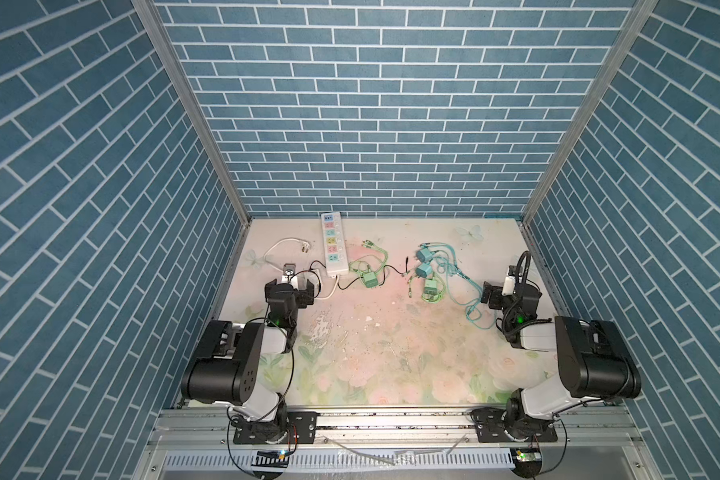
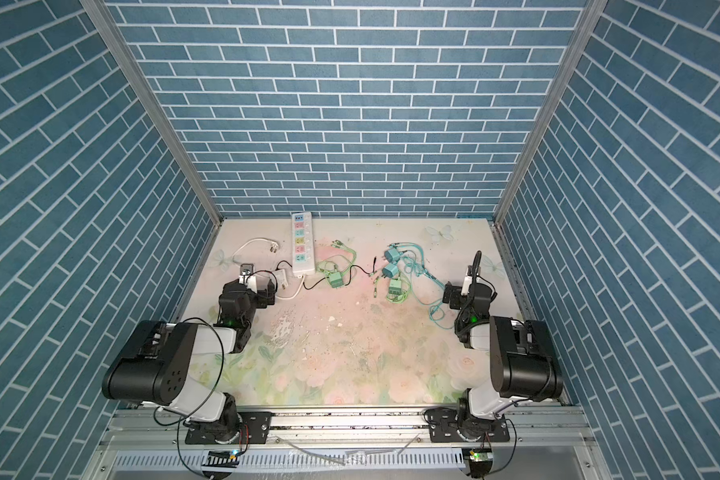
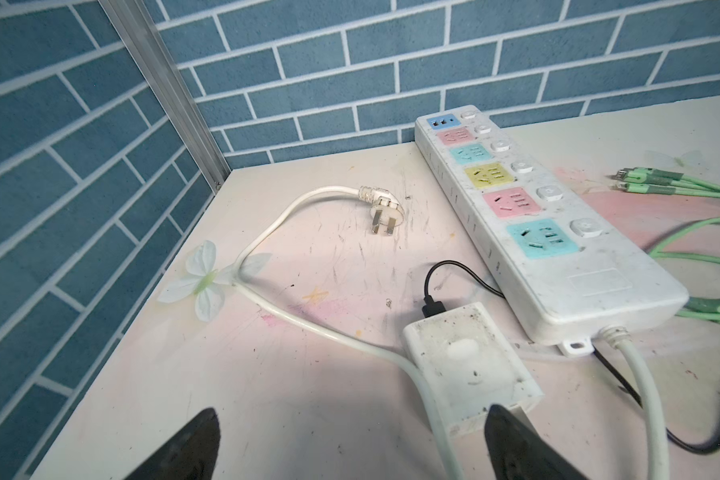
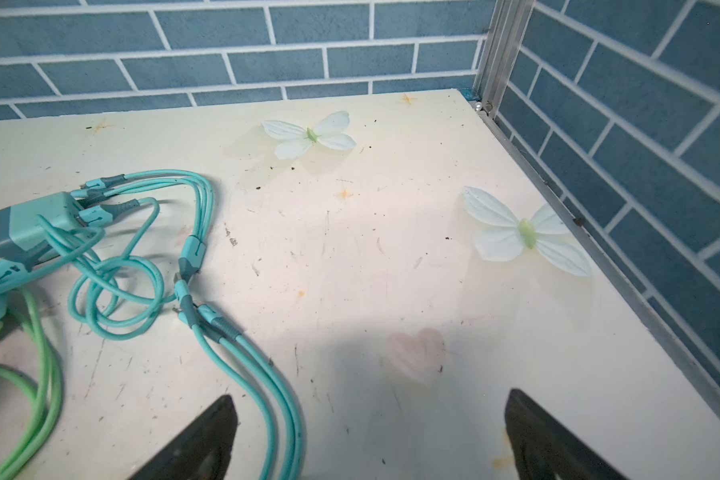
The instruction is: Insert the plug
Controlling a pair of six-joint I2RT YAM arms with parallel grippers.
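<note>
A white power strip with coloured sockets lies at the back left, none of its sockets occupied. Its own white plug lies loose on the table. A green charger plug sits just right of the strip. Two teal charger plugs and another green one lie mid-table among tangled cables. My left gripper is open beside a white adapter block. My right gripper is open and empty, next to teal cables.
A black cable runs from the adapter block under the strip. The strip's white cord loops across the left side. Green cables trail right of the strip. Blue brick walls enclose three sides, with metal frame posts in the corners.
</note>
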